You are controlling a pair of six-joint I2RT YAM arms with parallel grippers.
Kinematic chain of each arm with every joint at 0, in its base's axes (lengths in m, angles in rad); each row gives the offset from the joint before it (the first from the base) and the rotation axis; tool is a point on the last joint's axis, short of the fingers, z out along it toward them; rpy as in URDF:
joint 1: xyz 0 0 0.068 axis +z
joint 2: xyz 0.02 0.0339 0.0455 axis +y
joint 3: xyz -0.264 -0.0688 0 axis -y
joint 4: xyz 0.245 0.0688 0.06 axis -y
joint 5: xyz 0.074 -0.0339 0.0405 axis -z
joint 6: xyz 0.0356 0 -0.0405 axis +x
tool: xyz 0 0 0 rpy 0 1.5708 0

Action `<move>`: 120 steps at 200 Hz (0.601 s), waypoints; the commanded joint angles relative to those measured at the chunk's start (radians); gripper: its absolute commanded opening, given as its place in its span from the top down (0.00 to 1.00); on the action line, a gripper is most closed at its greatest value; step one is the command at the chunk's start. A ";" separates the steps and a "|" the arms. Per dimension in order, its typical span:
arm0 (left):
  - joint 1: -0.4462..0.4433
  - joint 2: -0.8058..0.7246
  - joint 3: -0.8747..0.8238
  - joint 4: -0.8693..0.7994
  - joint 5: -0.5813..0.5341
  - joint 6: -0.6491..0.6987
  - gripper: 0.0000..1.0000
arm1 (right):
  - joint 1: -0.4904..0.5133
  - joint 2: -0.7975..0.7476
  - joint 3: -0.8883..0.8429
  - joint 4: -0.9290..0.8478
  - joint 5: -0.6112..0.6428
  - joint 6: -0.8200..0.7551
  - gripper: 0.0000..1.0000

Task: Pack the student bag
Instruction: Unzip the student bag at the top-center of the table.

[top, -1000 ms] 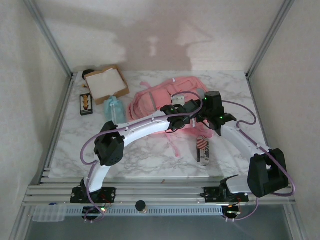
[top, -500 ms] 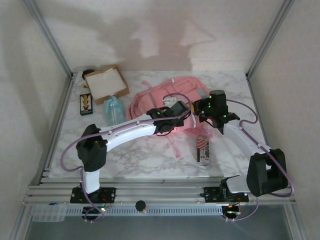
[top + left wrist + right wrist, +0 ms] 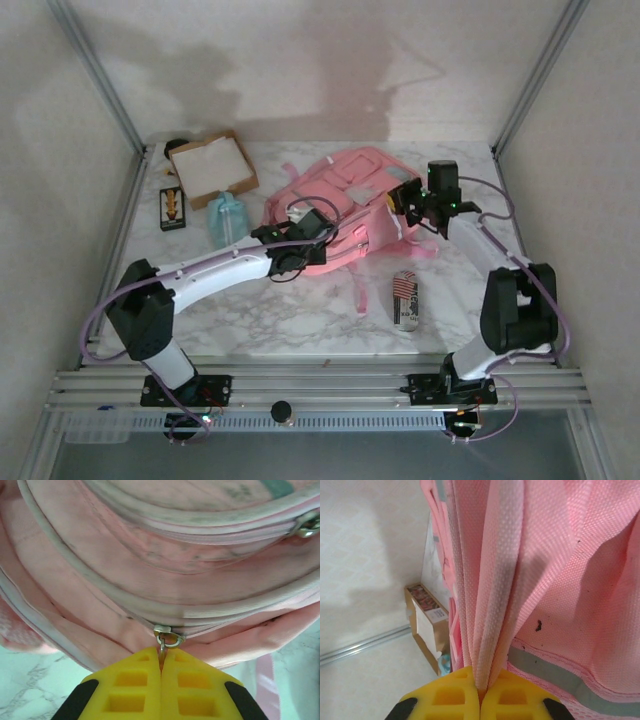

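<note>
Nearest on the counter (image 3: 270, 310), the striped pouch (image 3: 405, 300) lies untouched at about 5 o'clock from the bag. Now the left claw (image 3: 161, 656): pinched right down on the little metal zip pull (image 3: 167, 639), yellow fingers meeting with nothing but the tab between them. It has travelled over the last second, sliding from the middle of the bag out toward 9 o'clock while that arm stretched long and low. To me that reads as the zip being dragged open, the first real step toward packing. The student bag (image 3: 350, 200) sits past the counter's centre, toward 12 o'clock. It is pink and plump, with piped seams, a pale grey panel on top and a loose strap trailing toward 6 o'clock. It looks only slightly shifted compared with a second ago. At its 3 o'clock side the right claw (image 3: 480, 672) is clamped tight on a fold of pink webbing (image 3: 500, 580), bracing the bag. Out at 10 o'clock lie the blue pouch (image 3: 228, 220) and the cardboard box (image 3: 210, 165).
</note>
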State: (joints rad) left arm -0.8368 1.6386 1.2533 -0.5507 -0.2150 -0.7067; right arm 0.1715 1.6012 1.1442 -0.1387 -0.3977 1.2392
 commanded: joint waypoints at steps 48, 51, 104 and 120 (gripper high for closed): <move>-0.012 0.040 0.067 0.091 0.127 0.032 1.00 | -0.016 0.045 0.147 -0.112 0.069 -0.258 0.60; -0.013 0.046 0.073 0.091 0.127 0.031 1.00 | -0.013 0.036 0.145 -0.130 0.072 -0.267 0.57; -0.031 0.059 0.069 0.140 0.123 0.011 1.00 | 0.115 -0.176 -0.069 -0.261 0.079 -0.249 0.16; -0.031 0.047 0.050 0.146 0.117 0.009 1.00 | 0.180 -0.224 -0.151 -0.228 0.071 -0.167 0.14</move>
State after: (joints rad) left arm -0.8570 1.6985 1.2953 -0.4683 -0.1001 -0.6846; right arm 0.2756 1.4322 1.0950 -0.3336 -0.3248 0.9989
